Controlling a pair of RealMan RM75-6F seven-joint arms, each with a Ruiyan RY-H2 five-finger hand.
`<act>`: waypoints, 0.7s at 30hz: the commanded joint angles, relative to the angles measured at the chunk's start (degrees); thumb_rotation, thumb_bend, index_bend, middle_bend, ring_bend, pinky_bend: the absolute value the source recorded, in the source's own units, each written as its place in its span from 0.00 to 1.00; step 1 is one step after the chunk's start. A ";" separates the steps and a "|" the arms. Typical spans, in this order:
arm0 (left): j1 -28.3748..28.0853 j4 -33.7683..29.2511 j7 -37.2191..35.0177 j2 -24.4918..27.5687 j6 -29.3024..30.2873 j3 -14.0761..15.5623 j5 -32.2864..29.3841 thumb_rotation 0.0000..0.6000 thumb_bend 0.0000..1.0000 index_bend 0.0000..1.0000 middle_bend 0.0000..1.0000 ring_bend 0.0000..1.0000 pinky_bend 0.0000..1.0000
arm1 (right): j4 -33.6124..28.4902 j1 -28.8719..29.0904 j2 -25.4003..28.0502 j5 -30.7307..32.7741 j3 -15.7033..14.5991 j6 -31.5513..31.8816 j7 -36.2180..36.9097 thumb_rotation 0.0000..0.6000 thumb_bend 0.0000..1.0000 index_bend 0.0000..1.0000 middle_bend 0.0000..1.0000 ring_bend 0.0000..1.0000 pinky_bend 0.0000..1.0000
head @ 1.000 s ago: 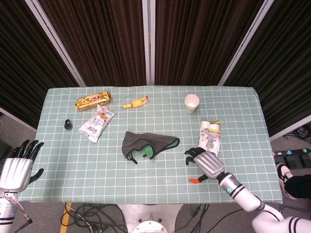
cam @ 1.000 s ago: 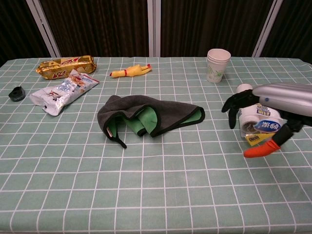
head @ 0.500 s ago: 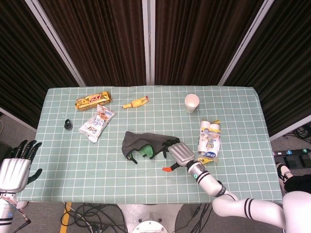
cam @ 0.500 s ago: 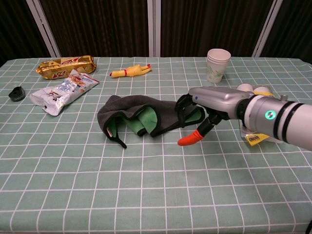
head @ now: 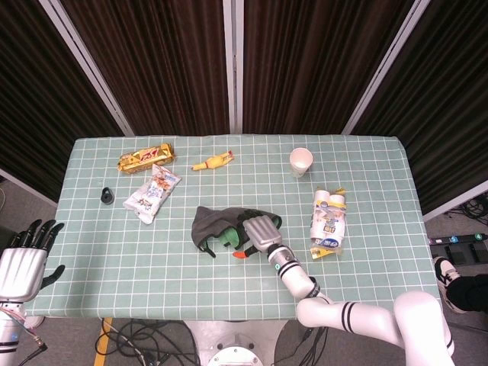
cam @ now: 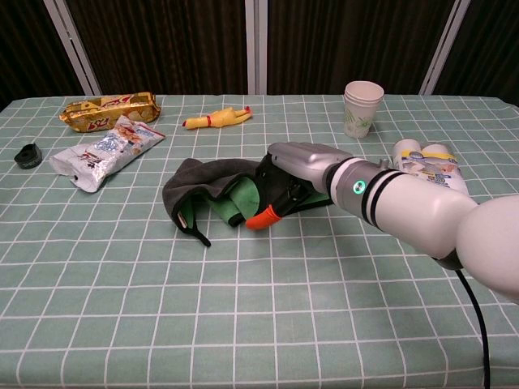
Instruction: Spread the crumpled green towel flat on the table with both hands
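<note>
Green-lined and grey outside, the crumpled towel (head: 221, 226) lies bunched mid-tabletop in your head view, well clear of every edge. Your right hand (head: 258, 232) rests on its right part; whether the fingers grip cloth you cannot tell from here. Your left hand (head: 24, 261) hangs off the table's (head: 366, 282) left edge, fingers spread, holding nothing. In your chest view the right hand (cam: 285, 178) lies on the towel (cam: 207, 190), its orange-tipped thumb (cam: 263, 217) at the near hem.

robot hand (cam: 285, 180) on towel (cam: 203, 190), cup (cam: 362, 108) behind
</note>
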 commanded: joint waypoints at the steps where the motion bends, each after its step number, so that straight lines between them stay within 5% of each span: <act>1: 0.00 0.04 -0.23 0.03 -0.04 -0.03 -0.08 1.00 0.16 0.15 0.18 0.12 0.25 | 2.18 1.11 -1.93 0.75 0.07 1.27 -1.48 0.64 0.01 0.52 0.20 0.08 0.15; 12: 0.05 0.81 -1.29 -0.07 -0.46 -0.04 -0.59 1.00 0.16 0.15 0.18 0.12 0.25 | 9.20 3.32 -7.41 1.52 0.80 2.67 -2.06 0.63 0.02 0.57 0.24 0.09 0.15; 18: 0.17 0.82 -2.15 0.14 -0.67 0.10 -0.73 1.00 0.16 0.15 0.18 0.12 0.25 | 11.32 3.47 -8.51 0.78 0.72 2.98 -1.68 0.71 0.25 0.61 0.25 0.11 0.16; 21: 0.20 0.74 -2.40 0.22 -0.75 0.19 -0.70 1.00 0.16 0.15 0.19 0.12 0.25 | 10.89 2.97 -8.13 0.13 0.60 3.48 -1.13 0.73 0.28 0.61 0.26 0.11 0.16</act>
